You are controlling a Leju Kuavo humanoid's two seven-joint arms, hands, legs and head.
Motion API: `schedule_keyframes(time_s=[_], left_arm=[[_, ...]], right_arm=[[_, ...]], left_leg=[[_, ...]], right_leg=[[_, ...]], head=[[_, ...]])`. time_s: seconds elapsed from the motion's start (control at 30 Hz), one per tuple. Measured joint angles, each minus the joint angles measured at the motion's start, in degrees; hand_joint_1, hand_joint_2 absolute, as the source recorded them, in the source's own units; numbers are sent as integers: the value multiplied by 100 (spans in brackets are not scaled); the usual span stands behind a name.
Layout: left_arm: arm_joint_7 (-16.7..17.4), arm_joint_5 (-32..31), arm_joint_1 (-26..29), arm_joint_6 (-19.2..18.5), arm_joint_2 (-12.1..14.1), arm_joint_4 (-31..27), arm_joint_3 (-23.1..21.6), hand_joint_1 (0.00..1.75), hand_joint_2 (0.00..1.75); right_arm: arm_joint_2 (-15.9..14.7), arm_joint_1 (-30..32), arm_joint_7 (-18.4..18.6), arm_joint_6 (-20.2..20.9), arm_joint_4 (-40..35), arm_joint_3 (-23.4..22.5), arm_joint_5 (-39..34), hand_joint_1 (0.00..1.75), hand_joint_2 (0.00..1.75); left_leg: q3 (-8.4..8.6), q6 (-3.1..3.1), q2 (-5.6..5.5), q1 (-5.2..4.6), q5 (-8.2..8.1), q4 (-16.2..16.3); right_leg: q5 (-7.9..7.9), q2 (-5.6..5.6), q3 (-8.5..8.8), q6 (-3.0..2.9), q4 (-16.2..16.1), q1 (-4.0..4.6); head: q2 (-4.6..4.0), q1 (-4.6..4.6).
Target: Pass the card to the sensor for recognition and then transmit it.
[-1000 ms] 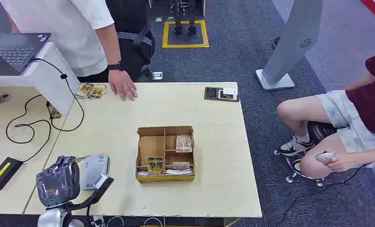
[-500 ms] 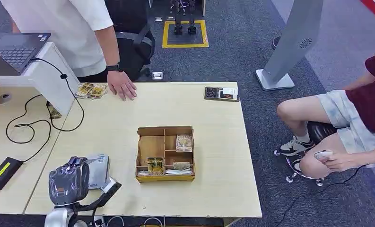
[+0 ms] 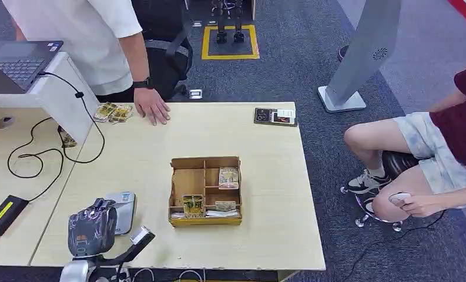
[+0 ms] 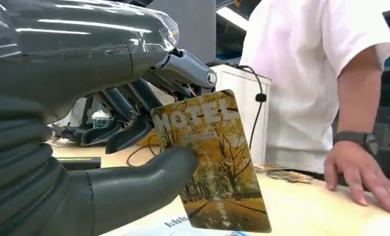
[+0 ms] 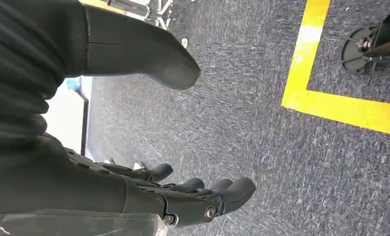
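A: From the head view, the robot's left hand point(image 3: 92, 234) hovers at the near edge of the pale wooden surface point(image 3: 265, 223), right beside the flat grey card sensor point(image 3: 123, 207).

B: So presenting comes first. I'd keep the card face flat and low over that reader, held steady until it registers.

A: Further in, the brown compartmented wooden tray point(image 3: 205, 190) carries a patterned card lying in a far-right section, another standing upright in a near section, and more lying flat along the front slots.

B: Left wrist view?

A: The yellow autumn-tree hotel key card point(image 4: 212, 162) is pinched between the thick grey thumb and the dark fingers point(image 4: 134, 130), hanging upright. A person's hand point(image 4: 361, 173) rests on the surface beyond, likely where the card goes afterwards.

B: Grip looks near one edge; it could pivot.

A: Right wrist view: the right hand point(image 5: 148, 196) hangs empty over grey carpet point(image 5: 261, 123), fingers loosely apart.
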Motion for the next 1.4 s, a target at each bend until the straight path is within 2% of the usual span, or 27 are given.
schedule_keyframes(time_s=[0.1,0.2,0.23,0.47,0.73,0.93,1.27,1.33,1.4], left_arm=[[313,-131,2,-2,53,83,-61,175,175],[1109,-98,2,0,308,220,-414,175,175],[1262,-129,2,-2,378,275,-539,175,175],[1383,-155,-33,-2,665,595,-979,175,175],[1976,-354,-255,0,1060,1239,-1675,175,175],[2004,-308,-401,0,1213,1458,-1960,175,175],[2030,-212,-421,0,1279,1480,-2065,175,175],[1857,-148,-352,2,1261,1265,-2052,175,175],[1332,-30,-151,7,1149,860,-1890,175,175]], right_arm=[[0,0,2,2,0,0,-2,0,175],[0,-1,2,11,0,0,-4,0,175],[0,0,2,17,0,0,-2,0,175],[0,2,0,31,0,0,-2,0,175],[-4,0,-22,63,0,0,0,0,175],[-9,2,-31,68,0,0,0,0,175],[-11,3,-15,68,0,2,-2,0,175],[-11,4,-15,61,0,2,-4,0,175],[-11,11,-2,46,0,2,-9,0,175]], left_leg=[[0,0,0,0,0,0],[0,0,1,0,0,0],[0,0,0,0,0,0],[0,0,-1,0,0,0],[13,0,-6,0,0,-5],[34,2,-6,-1,-2,-8],[55,3,-6,-1,-2,-10],[56,3,-4,-1,-2,-10],[50,3,-2,-1,-2,-7]], right_leg=[[0,0,0,0,0,0],[0,1,-2,0,0,0],[0,0,-2,0,0,0],[-1,-1,2,1,0,0],[-3,-10,19,1,0,0],[-4,-13,48,2,0,-1],[-3,-12,66,1,0,-1],[-3,-5,64,1,0,-1],[-2,2,47,1,0,-1]], head=[[0,2],[0,2],[0,-2],[0,2],[0,0],[0,2],[0,2],[0,2],[0,0]])
